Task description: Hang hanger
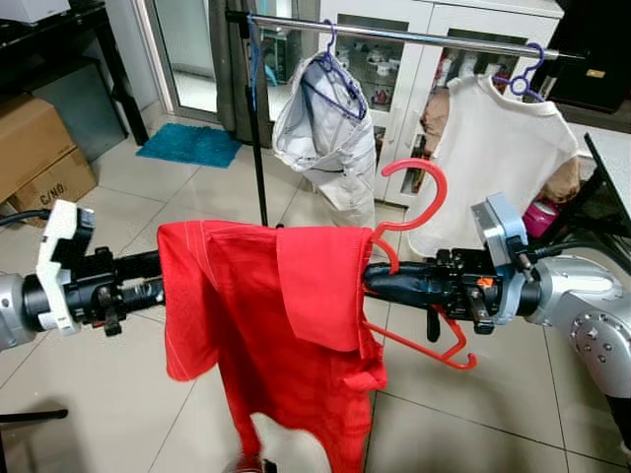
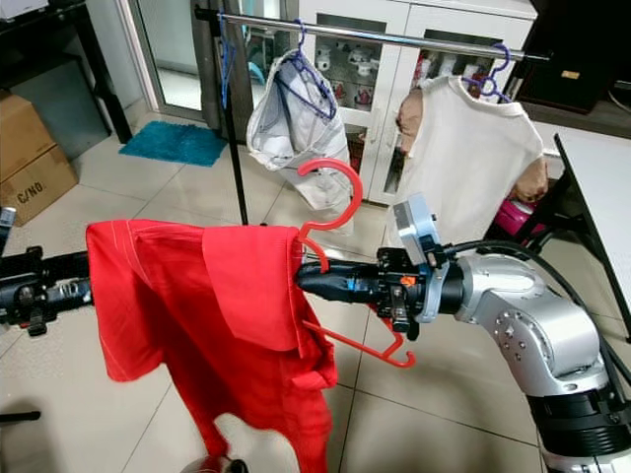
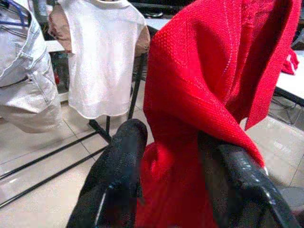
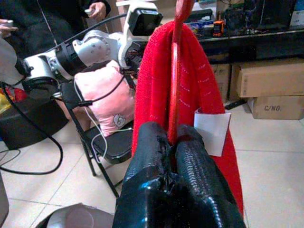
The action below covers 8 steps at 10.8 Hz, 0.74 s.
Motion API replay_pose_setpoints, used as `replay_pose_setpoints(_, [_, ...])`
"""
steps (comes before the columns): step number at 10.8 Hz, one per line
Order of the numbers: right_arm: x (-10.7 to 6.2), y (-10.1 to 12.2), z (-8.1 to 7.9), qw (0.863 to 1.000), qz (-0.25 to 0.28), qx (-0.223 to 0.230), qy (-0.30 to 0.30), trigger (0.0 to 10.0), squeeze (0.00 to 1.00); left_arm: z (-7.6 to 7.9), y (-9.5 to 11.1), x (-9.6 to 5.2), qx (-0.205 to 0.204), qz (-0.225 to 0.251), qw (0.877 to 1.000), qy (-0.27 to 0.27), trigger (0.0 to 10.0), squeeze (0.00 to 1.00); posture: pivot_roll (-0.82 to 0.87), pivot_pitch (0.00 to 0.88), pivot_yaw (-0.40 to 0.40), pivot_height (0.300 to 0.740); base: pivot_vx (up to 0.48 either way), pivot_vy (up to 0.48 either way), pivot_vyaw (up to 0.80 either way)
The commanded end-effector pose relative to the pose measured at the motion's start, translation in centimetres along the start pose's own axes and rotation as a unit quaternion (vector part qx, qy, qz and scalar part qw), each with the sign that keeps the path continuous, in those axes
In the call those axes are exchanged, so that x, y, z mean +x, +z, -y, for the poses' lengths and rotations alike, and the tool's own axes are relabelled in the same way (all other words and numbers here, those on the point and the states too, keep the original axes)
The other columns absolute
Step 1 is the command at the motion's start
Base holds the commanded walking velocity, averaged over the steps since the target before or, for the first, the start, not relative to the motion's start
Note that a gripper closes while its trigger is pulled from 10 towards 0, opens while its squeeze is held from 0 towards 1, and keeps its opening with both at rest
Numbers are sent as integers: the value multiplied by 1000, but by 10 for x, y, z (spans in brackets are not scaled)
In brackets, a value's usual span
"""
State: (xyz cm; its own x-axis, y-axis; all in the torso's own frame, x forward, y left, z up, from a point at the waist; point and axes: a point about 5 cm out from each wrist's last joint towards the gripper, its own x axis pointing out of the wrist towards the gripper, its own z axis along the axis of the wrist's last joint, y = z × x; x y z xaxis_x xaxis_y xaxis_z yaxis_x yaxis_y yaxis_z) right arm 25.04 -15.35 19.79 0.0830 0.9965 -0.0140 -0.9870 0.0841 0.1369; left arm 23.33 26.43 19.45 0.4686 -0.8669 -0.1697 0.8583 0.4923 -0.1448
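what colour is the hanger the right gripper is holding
Red, clearest in the left eye view: hanger, right gripper.

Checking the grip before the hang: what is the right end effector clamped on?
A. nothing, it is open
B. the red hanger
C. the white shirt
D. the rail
B: the right end effector is shut on the red hanger, whose thin red wire runs up from between its black fingers, with the red shirt draped beside it.
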Motion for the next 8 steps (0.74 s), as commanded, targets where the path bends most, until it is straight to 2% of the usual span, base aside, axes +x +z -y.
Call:
replay_pose_setpoints(1, [3, 7, -2, 1000, 2, -20, 9, 10000, 0, 2, 4, 0, 6, 13, 1000, 0, 0, 0, -65, 0, 23, 740, 0, 0, 0])
replay_pose_setpoints(3, [4, 6, -3, 1000, 3, -19, 9, 10000, 0, 2, 4, 0, 5, 16, 1000, 2, 0, 0, -65, 0, 23, 740, 0, 0, 0])
replay_pose_setpoints(5, [4, 6, -4, 1000, 3, -19, 7, 10000, 0, -3, 2, -1, 8, 19, 999, 28, 0, 0, -71, 0, 31, 740, 0, 0, 0])
replay_pose_setpoints(7, [5, 5, -3, 1000, 6, -20, 0, 10000, 0, -24, 2, -6, 44, 37, 989, 136, 0, 0, -72, 0, 34, 740, 0, 0, 0])
replay_pose_setpoints(8, [5, 5, -3, 1000, 7, -20, -1, 10000, 0, -28, 3, -9, 49, 54, 984, 164, 0, 0, -72, 0, 34, 740, 0, 0, 0])
